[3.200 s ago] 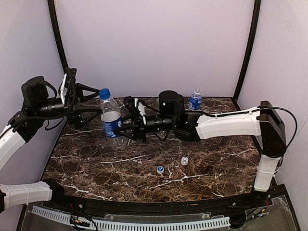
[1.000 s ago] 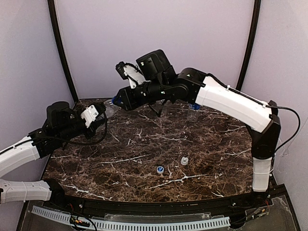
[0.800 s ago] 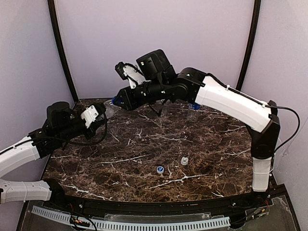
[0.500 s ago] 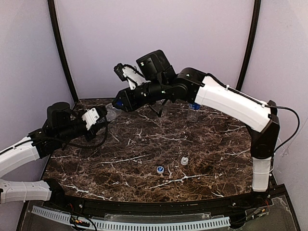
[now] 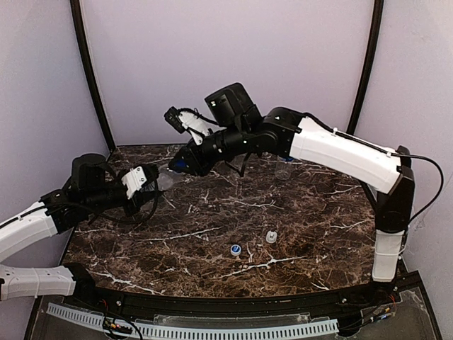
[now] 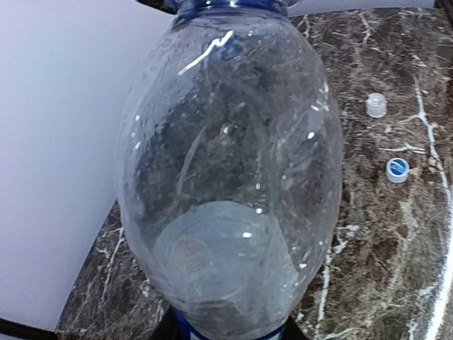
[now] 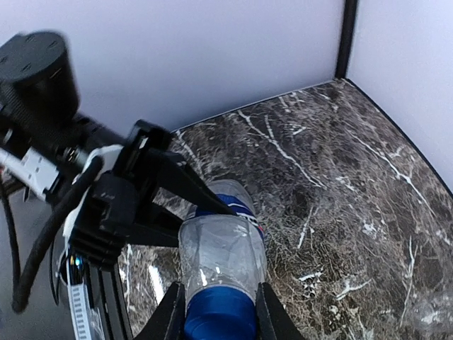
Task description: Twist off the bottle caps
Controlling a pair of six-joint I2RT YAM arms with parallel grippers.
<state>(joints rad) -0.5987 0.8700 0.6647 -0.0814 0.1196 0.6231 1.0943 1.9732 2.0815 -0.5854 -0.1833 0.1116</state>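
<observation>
A clear bottle [image 5: 165, 178] with a blue label hangs tilted over the table's back left, between both arms. My left gripper [image 5: 154, 185] is shut on its labelled body. In the left wrist view the bottle [image 6: 226, 177] fills the frame and my left gripper [image 6: 230, 330] barely shows under it. My right gripper [image 5: 180, 165] is shut on the dark blue cap [image 7: 219, 317], one finger on each side, and the cap sits on the bottle's neck [image 7: 223, 255]. The left fingers [image 7: 170, 180] clamp the label beyond. Two loose caps lie on the table: blue-and-white [image 5: 235, 249] and white [image 5: 271, 236].
The dark marble table [image 5: 318, 234] has walls at the back and on both sides. Another small bottle [image 5: 283, 168] stands at the back, partly hidden by my right arm. The loose caps also show in the left wrist view, white cap [image 6: 376, 105] and blue-and-white cap [image 6: 397, 170].
Three seconds ago the bottle stood upright; now it is tilted, with the right gripper on its cap. Over the last second both grippers and the bottle shifted slightly right and nearer.
</observation>
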